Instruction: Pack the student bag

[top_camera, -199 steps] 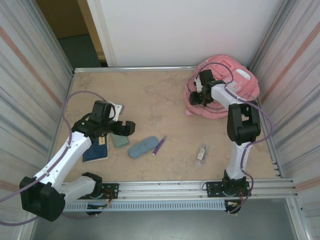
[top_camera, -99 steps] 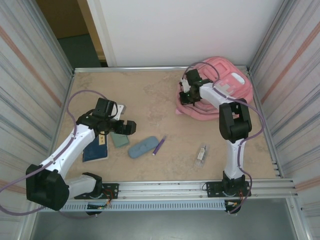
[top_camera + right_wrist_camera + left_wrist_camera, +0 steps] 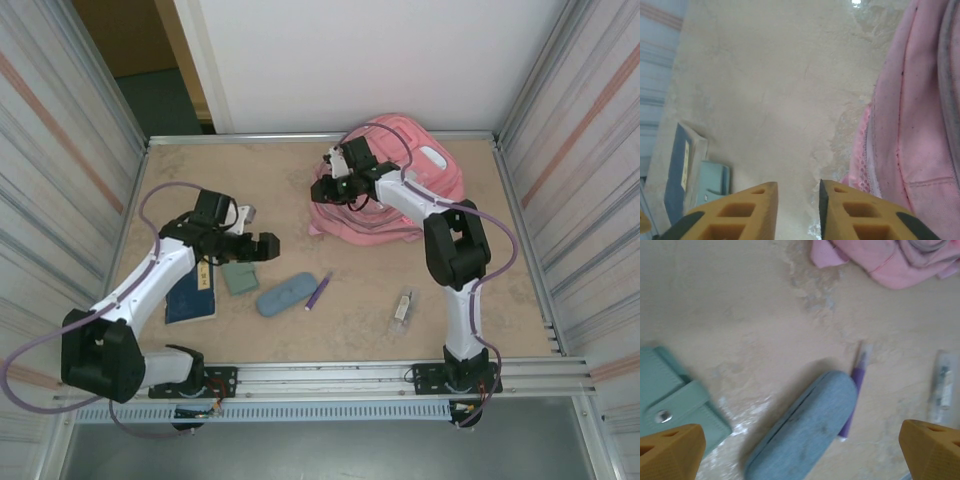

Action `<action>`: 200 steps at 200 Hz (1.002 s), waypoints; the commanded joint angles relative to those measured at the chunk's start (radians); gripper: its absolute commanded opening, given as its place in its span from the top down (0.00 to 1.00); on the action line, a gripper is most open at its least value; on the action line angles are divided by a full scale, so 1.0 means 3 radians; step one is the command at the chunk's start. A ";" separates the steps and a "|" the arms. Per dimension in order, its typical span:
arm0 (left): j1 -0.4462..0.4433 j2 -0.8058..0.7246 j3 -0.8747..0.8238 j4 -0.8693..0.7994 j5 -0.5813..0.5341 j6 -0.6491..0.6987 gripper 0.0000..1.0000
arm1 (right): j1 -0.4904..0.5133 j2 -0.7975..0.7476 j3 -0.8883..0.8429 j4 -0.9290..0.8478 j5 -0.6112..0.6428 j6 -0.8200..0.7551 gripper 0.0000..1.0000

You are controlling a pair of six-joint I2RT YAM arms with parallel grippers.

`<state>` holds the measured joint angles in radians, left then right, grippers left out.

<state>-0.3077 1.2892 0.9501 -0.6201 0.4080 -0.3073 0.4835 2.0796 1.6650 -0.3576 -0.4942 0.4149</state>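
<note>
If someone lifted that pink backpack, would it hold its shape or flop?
Probably flop: the student bag lies slumped and creased, soft fabric throughout. It looks fairly flat, so likely near empty and light. Pushed, it would probably bunch rather than slide neatly.

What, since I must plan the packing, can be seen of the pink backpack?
The pink backpack is soft, crumpled fabric, lying slumped at the back of the table, right of centre. It shows a white patch on top, darker stitched seams and a mesh-like edge. The right arm reaches across it, the right gripper at its left edge; the fingers are not holding it.
</note>
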 commanded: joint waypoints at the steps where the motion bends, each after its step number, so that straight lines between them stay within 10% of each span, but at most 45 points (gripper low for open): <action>1: -0.0047 0.0157 0.0092 0.0402 0.0302 -0.0428 0.02 | -0.0080 -0.0534 -0.0319 -0.0101 0.0130 -0.0049 0.67; 124: -0.0583 0.1981 0.1321 0.0943 -0.0136 -0.0937 0.10 | -0.0921 -0.3767 -0.3363 -0.0042 0.2076 0.0006 0.38; 200: -0.0581 0.2551 0.1611 0.1209 -0.0616 -0.1182 0.26 | -0.0866 -0.3879 -0.3633 0.0263 0.1948 0.0105 0.38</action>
<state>-0.4801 2.0224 1.3811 -0.2901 0.3069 -0.6331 0.2111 0.8814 0.5716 -0.3355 0.0826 0.4187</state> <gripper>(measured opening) 0.770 0.619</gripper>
